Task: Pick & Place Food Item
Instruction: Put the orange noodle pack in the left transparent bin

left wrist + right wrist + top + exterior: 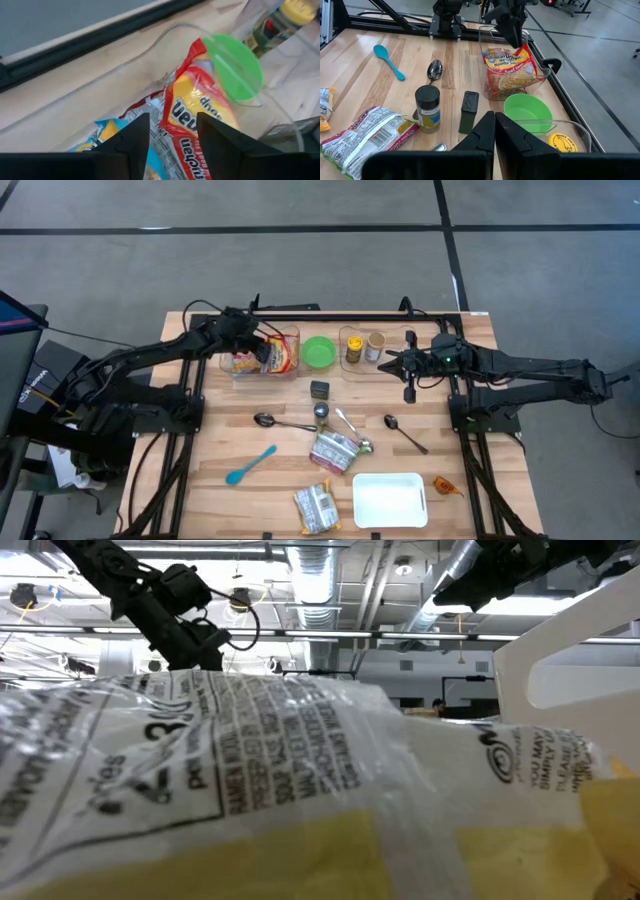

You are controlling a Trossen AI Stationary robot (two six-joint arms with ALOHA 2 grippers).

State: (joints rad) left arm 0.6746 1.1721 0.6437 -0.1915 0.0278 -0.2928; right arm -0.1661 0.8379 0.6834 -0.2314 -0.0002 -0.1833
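A red-and-yellow ramen packet (281, 356) stands in a clear bin (243, 366) at the table's far left, on other packets. It also shows in the right wrist view (509, 72). My left gripper (270, 350) is at the bin, partly open around this packet (192, 115). My right gripper (408, 370) is shut and empty. It hovers near a second clear bin holding spice jars (354, 348) at the far right. A green bowl (319, 351) sits between the two bins. My left gripper has the ramen packet's upper end (175, 137) between its two fingers (215, 142). It comes from above, slanting in from the table's left side. The packet stands tilted in the bin, its lower end (507, 90) down among the other packets.
Mid-table lie a small black box (319, 389), a spice jar (321, 412), three metal spoons (275, 421) (400, 428), a teal spoon (250, 464) and a silver packet (335, 450). Near the front are another packet (318, 508) and a white tray (390, 500). That packet (300, 790) blocks most of the low view.
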